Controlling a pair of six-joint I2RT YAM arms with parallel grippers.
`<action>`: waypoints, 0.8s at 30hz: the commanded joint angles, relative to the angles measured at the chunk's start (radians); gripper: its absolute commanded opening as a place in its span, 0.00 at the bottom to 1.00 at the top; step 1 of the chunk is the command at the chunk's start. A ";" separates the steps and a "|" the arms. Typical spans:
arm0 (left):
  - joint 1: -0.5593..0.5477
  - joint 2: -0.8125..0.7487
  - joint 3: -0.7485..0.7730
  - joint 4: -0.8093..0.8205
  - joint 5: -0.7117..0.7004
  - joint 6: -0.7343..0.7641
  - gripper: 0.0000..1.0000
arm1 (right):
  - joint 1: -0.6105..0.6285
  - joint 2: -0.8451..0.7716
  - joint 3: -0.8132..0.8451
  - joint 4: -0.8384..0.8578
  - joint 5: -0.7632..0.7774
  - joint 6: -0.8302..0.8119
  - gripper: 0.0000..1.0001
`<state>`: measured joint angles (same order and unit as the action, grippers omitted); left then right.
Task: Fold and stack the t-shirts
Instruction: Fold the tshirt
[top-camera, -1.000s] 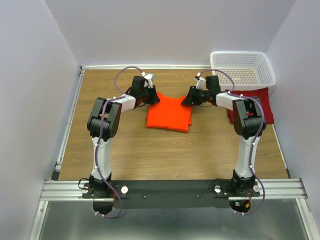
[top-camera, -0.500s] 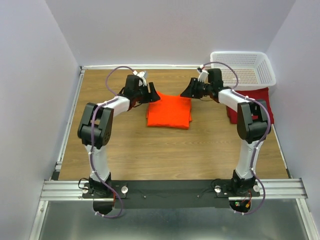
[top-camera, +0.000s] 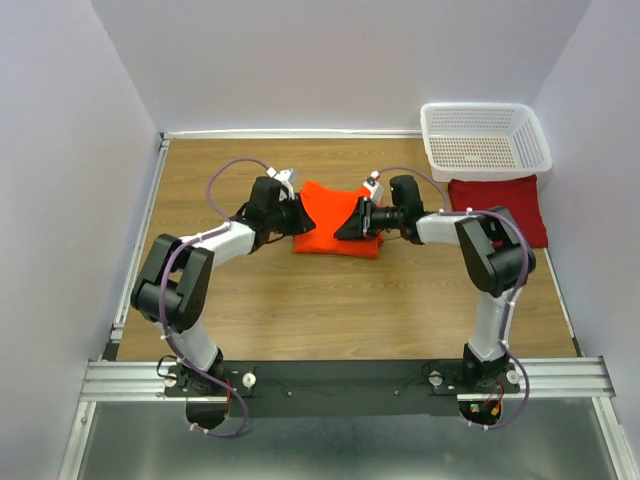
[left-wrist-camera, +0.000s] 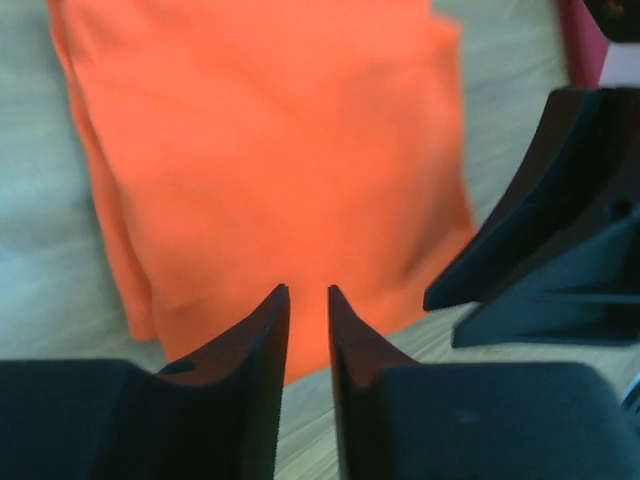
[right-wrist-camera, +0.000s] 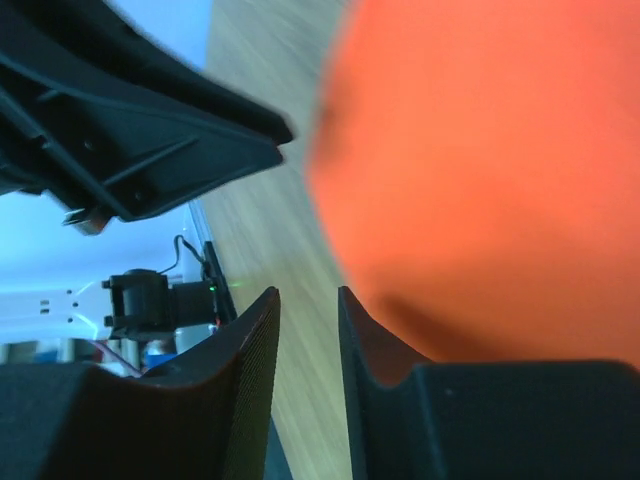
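Note:
The orange t-shirt lies folded in a rectangle in the middle of the table, and fills the left wrist view and the right wrist view. My left gripper hangs low at its left edge, jaws a narrow gap apart with nothing between them. My right gripper is over the shirt's right half, facing the left one, jaws also slightly apart and empty. The maroon t-shirt lies folded at the right.
A white mesh basket stands at the back right, just behind the maroon shirt. Bare wooden table stretches between the orange shirt and the arm bases. Walls close in the table on three sides.
Both grippers have come from the orange shirt's far corners toward its middle, ending closer together. The sleeve tips at the far edge still stick out.

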<state>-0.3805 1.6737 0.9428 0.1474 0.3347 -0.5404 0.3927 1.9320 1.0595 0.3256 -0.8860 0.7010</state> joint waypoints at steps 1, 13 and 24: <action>-0.005 0.059 -0.032 -0.005 -0.049 -0.036 0.21 | -0.006 0.110 -0.044 0.141 -0.050 0.068 0.36; 0.006 0.063 -0.142 -0.077 -0.123 -0.098 0.11 | -0.052 0.174 -0.174 0.046 0.114 0.002 0.31; 0.005 -0.078 -0.263 -0.068 -0.132 -0.112 0.10 | -0.071 -0.060 -0.225 -0.063 0.113 -0.067 0.31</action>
<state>-0.3798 1.6424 0.7189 0.1398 0.2634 -0.6598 0.3248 1.9228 0.8635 0.3191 -0.8207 0.6773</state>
